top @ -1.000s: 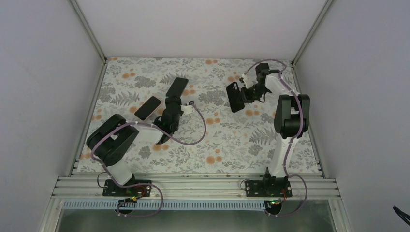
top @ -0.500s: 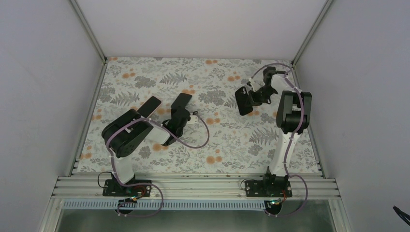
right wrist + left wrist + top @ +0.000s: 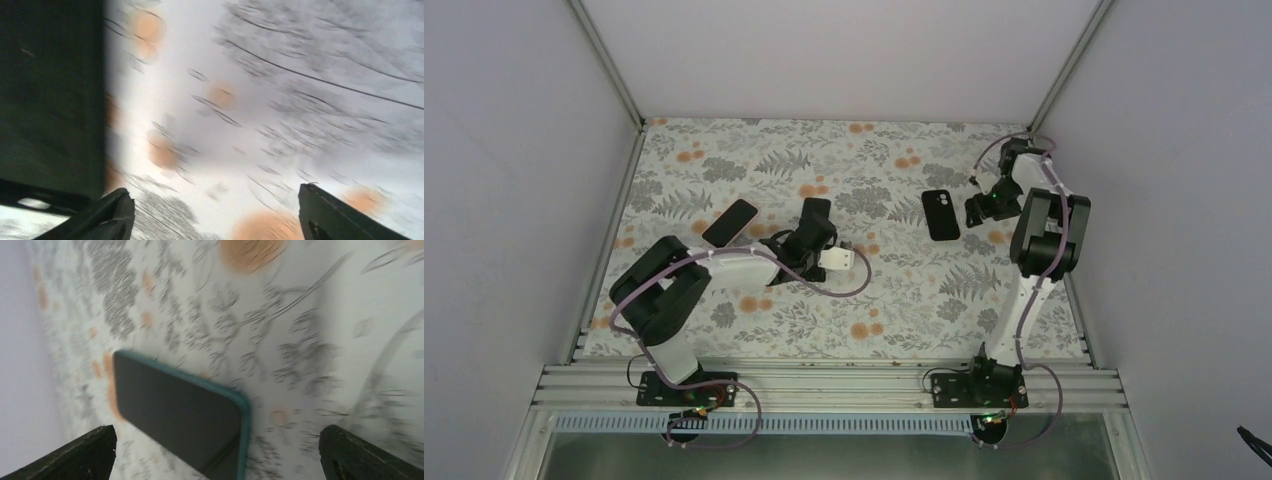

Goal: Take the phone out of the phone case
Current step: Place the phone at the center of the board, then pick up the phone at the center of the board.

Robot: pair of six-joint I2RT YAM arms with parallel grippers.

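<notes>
The phone (image 3: pixel 817 211) lies flat on the floral table (image 3: pixel 894 290), a dark slab with a teal rim (image 3: pixel 180 412). My left gripper (image 3: pixel 810 234) hovers just in front of it, open; in the left wrist view the left gripper (image 3: pixel 217 435) has its fingers wide apart with the phone's near end between them, untouched. The black phone case (image 3: pixel 942 214), with a camera cut-out at its top, lies flat at the right. My right gripper (image 3: pixel 980 207) stands just to its right, open and empty. In the blurred right wrist view the case (image 3: pixel 50 100) fills the left edge beside the right gripper (image 3: pixel 215 192).
Another dark phone-like slab (image 3: pixel 730 222) lies at an angle to the left of the left gripper. The enclosure's walls and aluminium posts (image 3: pixel 1051 85) stand close round the table; the right arm is near the right wall.
Both grippers have opened. The left one lowered the phone onto the table and let go. The right one laid the case flat and drew back to the right.
</notes>
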